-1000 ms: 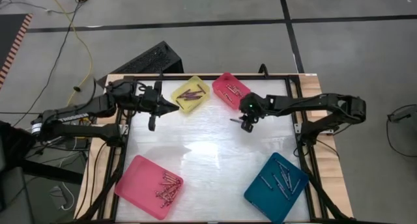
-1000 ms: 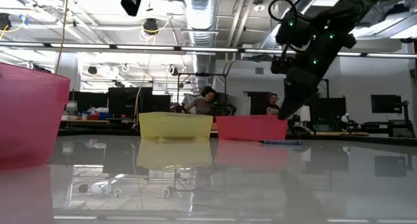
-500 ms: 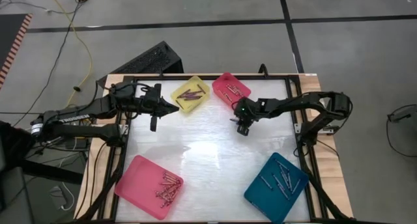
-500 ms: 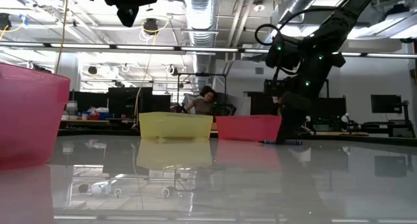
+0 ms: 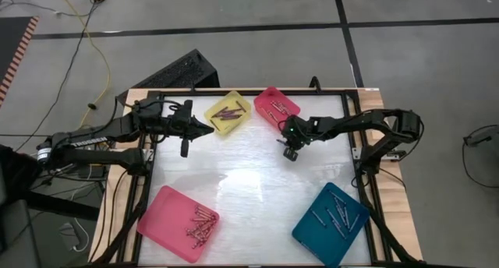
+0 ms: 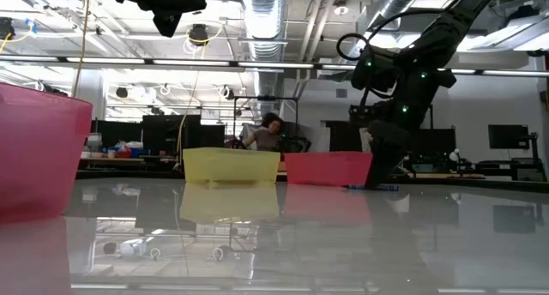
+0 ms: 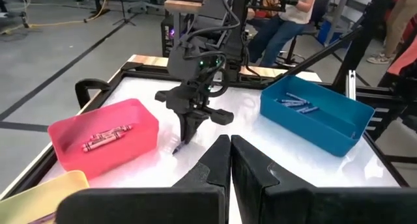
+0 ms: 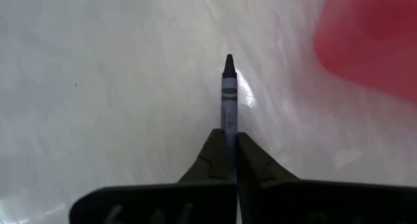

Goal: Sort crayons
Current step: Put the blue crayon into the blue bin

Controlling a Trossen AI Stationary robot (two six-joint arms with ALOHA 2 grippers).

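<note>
white glossy worktop (image 5: 249, 182) w/ a black frame, grey floor round it, 4 trays on top: yellow tray (image 5: 228, 112) and small pink tray (image 5: 276, 108) at the far edge, big pink tray (image 5: 178, 222) near left, teal tray (image 5: 330, 223) near right. all four hold crayons; those in the teal tray (image 5: 337, 213) look bluish, those in the small pink tray (image 7: 104, 137) pinkish.

right gripper (image 5: 290, 149) is down at the worktop just near of the small pink tray, fingers (image 8: 215, 155) pinched tight on a dark bluish crayon (image 8: 229, 94); crayon tip sticks out past the fingertips, pointing away from the wrist, over bare white surface w/ the pink tray close by. low view shows the crayon (image 6: 377, 189) lying about flat at the surface under that arm.

left gripper (image 5: 204, 128) hangs above the worktop just left of the yellow tray, fingers (image 7: 251, 168) closed together, nothing between them.

bkgd in low view: lab room, ceiling lights, person (image 6: 266, 132) seated far behind the trays.
</note>
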